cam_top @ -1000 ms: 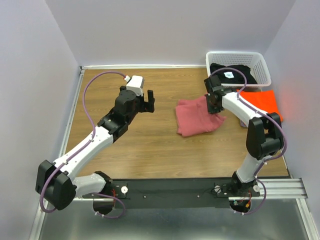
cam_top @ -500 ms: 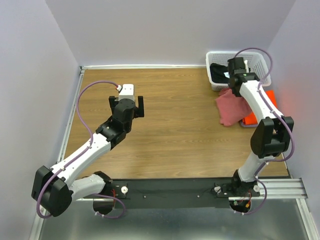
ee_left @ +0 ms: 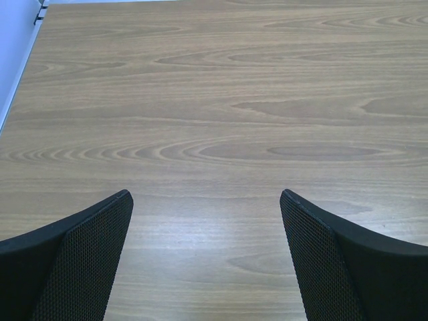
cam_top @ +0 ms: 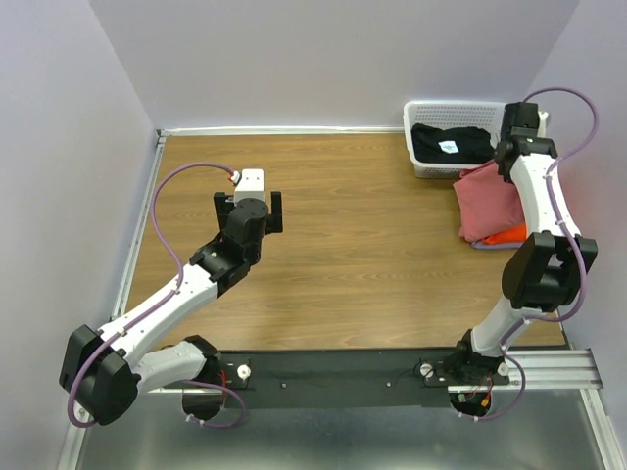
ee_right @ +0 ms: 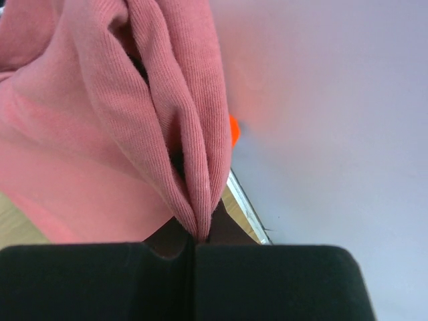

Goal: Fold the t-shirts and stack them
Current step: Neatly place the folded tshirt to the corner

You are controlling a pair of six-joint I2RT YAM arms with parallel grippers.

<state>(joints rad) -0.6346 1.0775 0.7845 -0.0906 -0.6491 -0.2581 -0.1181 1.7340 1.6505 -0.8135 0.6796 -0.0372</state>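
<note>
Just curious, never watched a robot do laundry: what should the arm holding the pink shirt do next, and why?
Probably lower the pink t-shirt onto the orange t-shirt: the right gripper is shut on it, and it hangs bunched over the orange one.

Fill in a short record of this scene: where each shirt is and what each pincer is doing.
Orange shirt: on the table, right edge, mostly covered
Black shirt: in the white basket
Left pincer: open, empty, above bare wood
Right pincer: shut on the pink shirt
Pink shirt: hanging over the orange shirt
</note>
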